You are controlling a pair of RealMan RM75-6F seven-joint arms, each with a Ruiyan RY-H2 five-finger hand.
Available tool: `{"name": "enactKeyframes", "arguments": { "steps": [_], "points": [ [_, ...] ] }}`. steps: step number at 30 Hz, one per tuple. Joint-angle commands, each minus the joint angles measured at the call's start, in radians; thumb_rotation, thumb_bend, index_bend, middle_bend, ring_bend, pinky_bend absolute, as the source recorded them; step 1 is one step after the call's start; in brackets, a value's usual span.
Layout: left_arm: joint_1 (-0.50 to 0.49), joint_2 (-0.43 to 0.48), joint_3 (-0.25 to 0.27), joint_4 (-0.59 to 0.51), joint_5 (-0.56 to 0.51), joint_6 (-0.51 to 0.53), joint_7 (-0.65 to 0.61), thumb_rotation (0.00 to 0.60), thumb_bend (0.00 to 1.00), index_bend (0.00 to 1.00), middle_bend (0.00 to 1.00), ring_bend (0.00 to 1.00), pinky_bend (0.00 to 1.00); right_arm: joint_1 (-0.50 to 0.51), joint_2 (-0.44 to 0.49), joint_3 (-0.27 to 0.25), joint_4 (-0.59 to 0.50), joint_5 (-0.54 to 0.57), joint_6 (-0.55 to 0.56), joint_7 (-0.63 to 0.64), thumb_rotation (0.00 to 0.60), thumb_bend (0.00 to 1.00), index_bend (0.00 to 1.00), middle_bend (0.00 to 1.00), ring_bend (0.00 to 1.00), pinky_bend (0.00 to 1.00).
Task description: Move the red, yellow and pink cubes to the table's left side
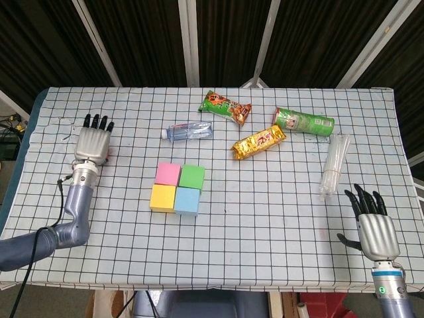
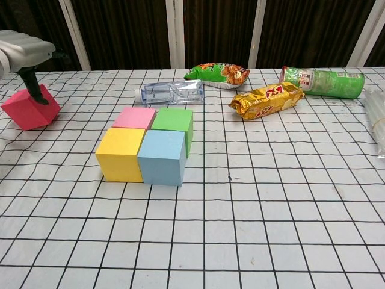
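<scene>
At the worktop's (image 1: pixel 278 218) left edge, the left hand (image 1: pixel 91 142) covers the red cube (image 2: pixel 31 108), tilted on a corner.
Its dark fingers (image 2: pixel 31 88) hold the cube from above; in the head view only a red sliver shows. The yellow cube (image 2: pixel 121 154) and pink cube (image 2: pixel 135 118) sit mid-table, pressed against green and blue blocks, matte and square-edged. Far right, the right hand (image 1: pixel 375 228) hovers palm-down, fingers spread, wrist cut off by the frame.
</scene>
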Motion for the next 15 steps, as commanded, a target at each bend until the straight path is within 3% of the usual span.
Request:
{"name": "enactKeyframes", "arguments": {
  "steps": [1, 9, 15],
  "points": [
    [0.015, -0.001, -0.025, -0.018, 0.1, -0.026, -0.09, 0.6, 0.0, 0.11, 0.0, 0.0, 0.0, 0.0, 0.0, -0.001, 0.0, -0.001, 0.0, -0.001, 0.6, 0.06, 0.12, 0.03, 0.1, 0.0],
    [0.05, 0.132, -0.155, -0.3, 0.149, -0.043, -0.304, 0.6, 0.0, 0.11, 0.01, 0.0, 0.0, 0.002, 0.0, -0.007, -0.004, -0.013, 0.002, 0.0, 0.6, 0.06, 0.12, 0.03, 0.1, 0.0],
    [0.077, 0.218, -0.182, -0.437, 0.239, 0.011, -0.33, 0.6, 0.05, 0.15, 0.06, 0.0, 0.02, 0.003, 0.002, -0.009, -0.005, -0.016, 0.001, 0.003, 0.6, 0.06, 0.12, 0.03, 0.1, 0.0]
  ]
}}
